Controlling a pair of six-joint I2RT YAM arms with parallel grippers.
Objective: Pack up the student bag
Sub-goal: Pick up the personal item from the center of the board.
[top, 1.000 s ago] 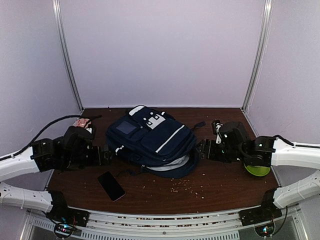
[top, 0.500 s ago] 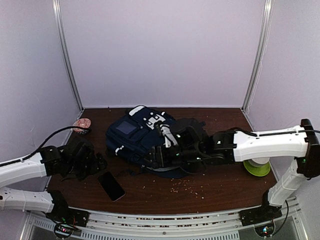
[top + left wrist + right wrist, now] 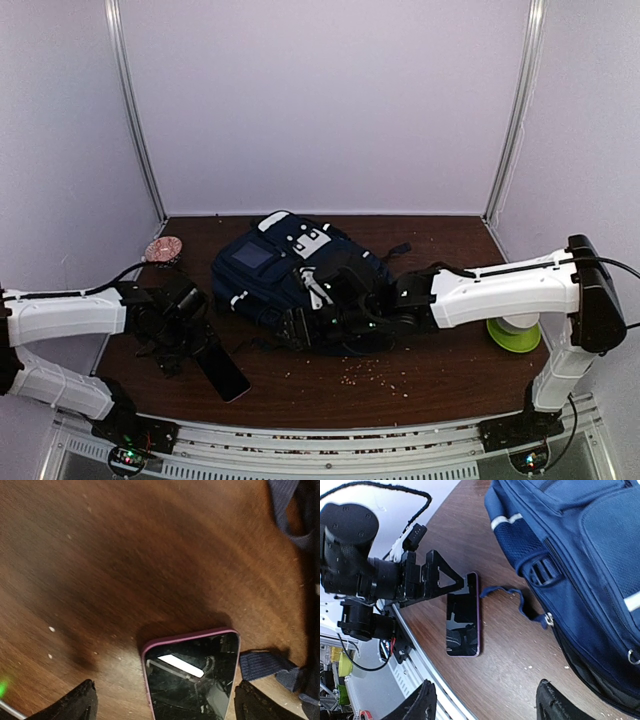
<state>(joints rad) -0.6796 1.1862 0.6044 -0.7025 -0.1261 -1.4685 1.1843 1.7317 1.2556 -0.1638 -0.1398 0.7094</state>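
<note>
the student bag (image 3: 285,270) lies flat on the brown table (image 3: 460,375), towards the back and a little left of middle, pockets facing up; the right gripper (image 3: 487,702) hangs low by the bag's near edge, jaws apart, nothing between them; the left gripper (image 3: 167,700) stands wide open over a pink-edged phone (image 3: 192,672) lying screen-up on the wood, a finger on either side, holding nothing; a blue strap end (image 3: 262,662) lies just beside the phone.

Woven navy cloth student bag (image 3: 580,555), glossy glass-faced phone (image 3: 192,680), brown wood-grain table (image 3: 125,555)
</note>
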